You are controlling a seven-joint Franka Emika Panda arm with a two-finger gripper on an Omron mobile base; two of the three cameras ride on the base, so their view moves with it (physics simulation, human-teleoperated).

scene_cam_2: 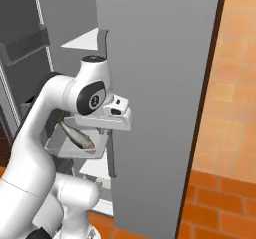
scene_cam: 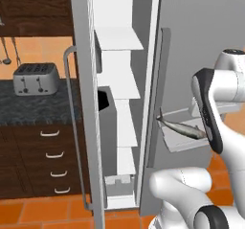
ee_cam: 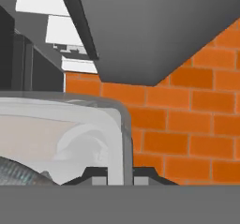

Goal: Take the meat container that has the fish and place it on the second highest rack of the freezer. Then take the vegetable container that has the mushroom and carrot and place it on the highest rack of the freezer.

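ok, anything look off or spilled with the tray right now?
Nothing spilled. The fish lies inside its clear tray, which the gripper holds beside the open freezer. The tray sits slightly tilted in the left base view, but the fish is still in it, with its tail sticking out over the rim.

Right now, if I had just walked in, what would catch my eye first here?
Probably the white robot arm holding a clear tray with a silvery fish lying in it, up in the air beside the tall grey fridge. Next, the freezer standing open, its white shelves stacked one above another. Off to the left, a shiny toaster sits on a dark counter.
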